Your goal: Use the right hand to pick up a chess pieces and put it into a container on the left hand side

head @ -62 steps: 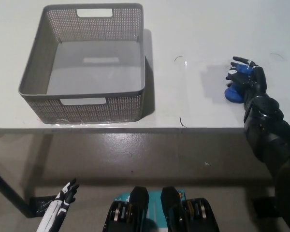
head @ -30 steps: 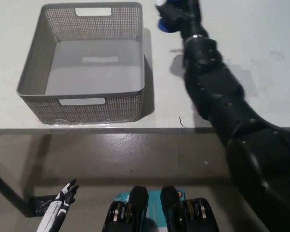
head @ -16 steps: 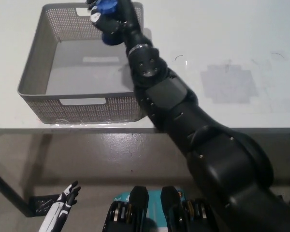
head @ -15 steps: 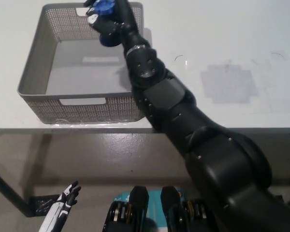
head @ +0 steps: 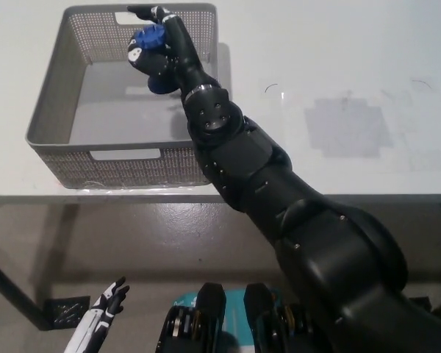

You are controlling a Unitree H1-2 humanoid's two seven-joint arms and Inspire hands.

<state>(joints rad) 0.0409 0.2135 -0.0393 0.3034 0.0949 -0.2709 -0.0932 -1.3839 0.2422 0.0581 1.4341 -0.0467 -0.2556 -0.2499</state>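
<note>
Scene: my black right hand reaches across the white table, over the grey mesh basket on the left side.
Right hand: fingers wrapped around a blue chess piece, one finger pointing out toward the basket's far wall.
Chess piece: held above the basket's floor, near the middle of the far side, inside the rim as I see it; whether it touches the floor I cannot tell.
Left hand: the white left hand hangs low at the lower left, below the table edge, fingers spread and holding nothing.
Handling: I judge the piece a light, rigid thing, probably plastic, smooth enough to slip in a loose hold; unlikely to break from a short drop.
Where to hold: around the narrower body above the broad round base, as my fingers seem to have it now.
Basket: stiff, open-topped, with a handle slot in the far wall; nothing else visible inside.
Stage: I reckon carrying is nearly over and letting go comes next.
</note>
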